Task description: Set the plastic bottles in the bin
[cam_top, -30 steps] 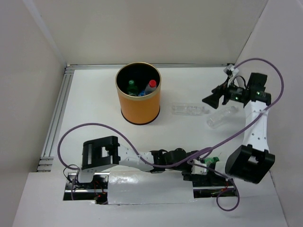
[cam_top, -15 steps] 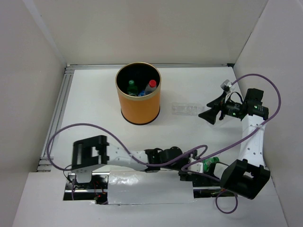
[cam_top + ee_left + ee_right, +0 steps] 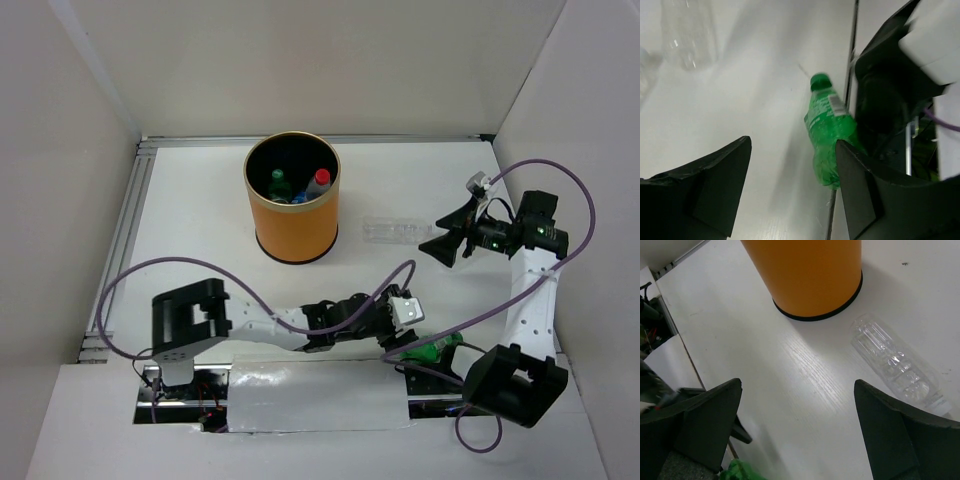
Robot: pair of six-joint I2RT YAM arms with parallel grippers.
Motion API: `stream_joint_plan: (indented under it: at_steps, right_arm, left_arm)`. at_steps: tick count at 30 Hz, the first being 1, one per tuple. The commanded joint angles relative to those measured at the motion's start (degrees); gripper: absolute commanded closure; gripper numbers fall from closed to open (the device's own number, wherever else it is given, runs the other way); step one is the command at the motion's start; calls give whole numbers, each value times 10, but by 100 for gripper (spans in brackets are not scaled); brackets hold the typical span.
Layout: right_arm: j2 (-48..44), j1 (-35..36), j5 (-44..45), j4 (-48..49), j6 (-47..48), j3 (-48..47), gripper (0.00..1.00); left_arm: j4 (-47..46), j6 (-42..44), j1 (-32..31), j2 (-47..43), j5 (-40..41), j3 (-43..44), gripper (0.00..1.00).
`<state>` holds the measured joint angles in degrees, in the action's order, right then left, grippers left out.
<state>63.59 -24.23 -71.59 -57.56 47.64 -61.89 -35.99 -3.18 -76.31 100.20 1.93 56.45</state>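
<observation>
The orange bin [image 3: 293,215] stands at the back middle with a green bottle [image 3: 278,180] and a red-capped bottle [image 3: 320,180] inside. The bin's lower wall [image 3: 805,275] also shows in the right wrist view. A plain clear bottle [image 3: 398,231] [image 3: 895,362] [image 3: 687,30] lies on the table right of the bin. A green bottle [image 3: 432,350] [image 3: 827,135] lies at the table's near edge beside the right arm's base. My left gripper [image 3: 395,335] [image 3: 792,190] is open, its right finger beside that bottle's base. My right gripper [image 3: 432,232] [image 3: 800,430] is open and empty above the table near the clear bottle.
White walls close in the table on three sides. A metal rail [image 3: 125,240] runs along the left edge. A purple cable [image 3: 250,290] loops over the left arm. The right arm's dark base [image 3: 890,90] stands just right of the green bottle.
My right gripper came nearer and left toward the clear bottle. A second clear bottle seen by it before no longer shows in its view. My left wrist shifted left and away from the near edge.
</observation>
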Motion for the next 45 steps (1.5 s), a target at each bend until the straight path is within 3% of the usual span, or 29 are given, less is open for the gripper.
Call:
stream_joint_plan:
  at_steps: [1, 4, 12, 19, 25, 28, 33, 34, 37, 38, 41, 42, 45]
  right_arm:
    - [-39, -4, -16, -30, 11, 3, 0]
    - [-45, -4, -16, -50, 33, 3, 0]
    - [-45, -4, -11, -31, 29, 24, 0]
    - [-39, -4, -6, -19, 22, 34, 0]
    - [-39, -4, 0, -8, 11, 34, 0]
    - [-39, -4, 0, -8, 11, 40, 0]
    - [-39, -9, 0, -3, 1, 40, 0]
    - [-39, -9, 0, 3, 1, 40, 0]
    - [-39, -9, 0, 21, -11, 40, 0]
    - [-39, -9, 0, 30, -31, 34, 0]
    - [-59, -34, 5, 146, -116, 29, 0]
    - [-67, -42, 34, 204, -249, 38, 0]
    - [-58, -47, 93, 329, -372, 31, 0]
  left_arm:
    - [-42, -34, -3, 64, 63, 48, 20]
    - [-48, -39, -3, 96, 54, 69, 20]
    - [-5, -47, -9, 105, -87, 72, 19]
    - [28, -46, -9, 96, -132, 63, 19]
    - [90, -28, -20, 159, -104, 120, 19]
    - [90, -33, -25, 176, -79, 120, 23]
    - [96, -39, -25, 193, -46, 133, 48]
    - [96, -33, -25, 193, -33, 126, 59]
    - [101, -38, -17, 166, -4, 103, 81]
    - [111, -61, -10, 153, 17, 95, 95]
    - [137, -100, 28, 76, 56, 41, 100]
    - [145, -121, 40, 51, 65, 25, 100]
    - [157, -129, 85, -60, 79, -51, 100]
